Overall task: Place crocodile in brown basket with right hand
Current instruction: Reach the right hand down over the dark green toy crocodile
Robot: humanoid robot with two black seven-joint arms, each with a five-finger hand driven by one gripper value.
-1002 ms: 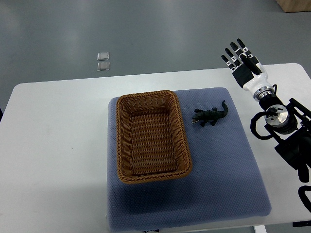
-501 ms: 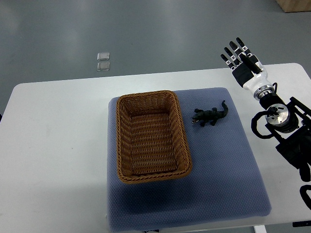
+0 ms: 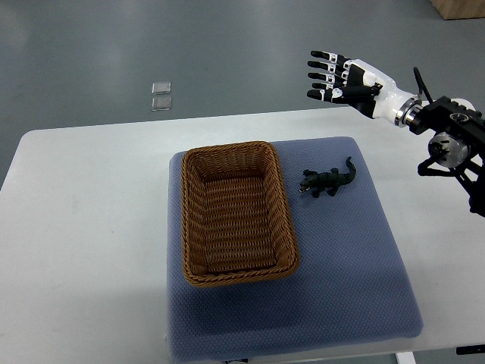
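A small dark green toy crocodile (image 3: 327, 180) lies on the blue mat (image 3: 356, 258), just right of the brown wicker basket (image 3: 236, 212). The basket holds nothing. My right hand (image 3: 339, 77) hovers above the table's far edge, up and slightly right of the crocodile and well apart from it. Its fingers (image 3: 322, 74) are spread, pointing left, and hold nothing. The right arm (image 3: 447, 136) comes in from the right edge. The left arm is out of view.
The mat lies on a white table (image 3: 83, 227) with grey floor beyond it. Two small clear squares (image 3: 161, 96) lie on the floor behind the table. A wooden corner (image 3: 458, 7) shows at the top right.
The right hand has swung up and to the left, turning from fingers pointing away to fingers pointing left, and still hovers apart from the crocodile. The crocodile and basket have not moved.
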